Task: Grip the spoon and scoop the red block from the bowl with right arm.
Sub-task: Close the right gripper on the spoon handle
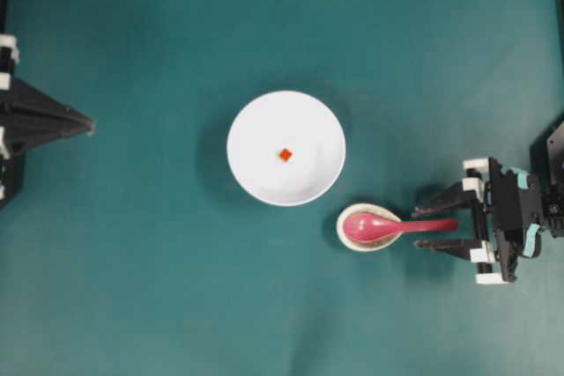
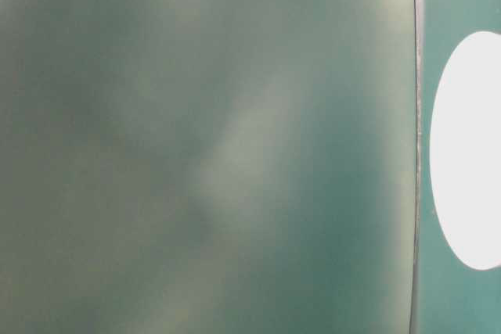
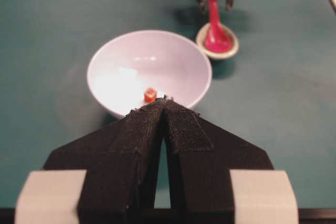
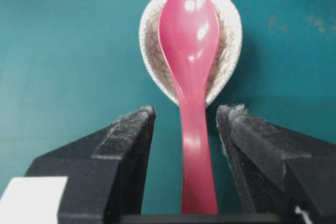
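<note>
Overhead: I see my right tool [image 1: 436, 227] spread wide, fingers either side of the spoon [image 1: 388, 225] handle, not touching. Spoon scoop sits in the speckled rest [image 1: 354, 237], ahead of the tool. Beyond that, the bowl [image 1: 256, 165] with the red block [image 1: 285, 154] inside. Left tool [image 1: 88, 122] clenched, well apart.

Left wrist: red block [image 3: 150, 94] just past the clenched tips.

Right wrist: handle [image 4: 197, 161] between open fingers [image 4: 131, 129], gaps both sides.

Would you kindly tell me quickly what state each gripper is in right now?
Left gripper: closed, holding nothing.
Right gripper: open, fingers either side of the spoon handle, not yet gripping.
</note>
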### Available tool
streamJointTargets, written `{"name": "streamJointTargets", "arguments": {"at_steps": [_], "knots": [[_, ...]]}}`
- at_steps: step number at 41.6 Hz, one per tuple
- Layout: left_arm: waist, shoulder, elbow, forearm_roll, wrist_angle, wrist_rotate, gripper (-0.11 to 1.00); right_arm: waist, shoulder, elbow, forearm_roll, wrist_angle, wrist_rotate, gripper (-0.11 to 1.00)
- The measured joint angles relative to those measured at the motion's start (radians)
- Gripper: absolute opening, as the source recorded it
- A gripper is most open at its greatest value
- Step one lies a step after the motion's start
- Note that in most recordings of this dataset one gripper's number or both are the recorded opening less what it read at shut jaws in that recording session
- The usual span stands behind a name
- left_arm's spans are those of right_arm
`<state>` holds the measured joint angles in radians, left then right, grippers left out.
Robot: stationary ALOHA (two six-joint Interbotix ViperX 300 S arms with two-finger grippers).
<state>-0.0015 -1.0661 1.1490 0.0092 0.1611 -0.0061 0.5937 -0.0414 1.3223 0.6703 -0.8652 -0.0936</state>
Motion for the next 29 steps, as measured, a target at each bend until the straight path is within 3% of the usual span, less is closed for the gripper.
{"name": "streamJointTargets", "arguments": {"at_steps": [17,29], "knots": [[0.000,0.000,0.000,0.000,0.000,0.000,0.03,-0.002,-0.002,0.002,0.028,0.031,0.032,0.46],[0.000,0.000,0.002,0.000,0.000,0.000,0.03,0.000,-0.002,0.000,0.028,0.060,0.032,0.46]]}}
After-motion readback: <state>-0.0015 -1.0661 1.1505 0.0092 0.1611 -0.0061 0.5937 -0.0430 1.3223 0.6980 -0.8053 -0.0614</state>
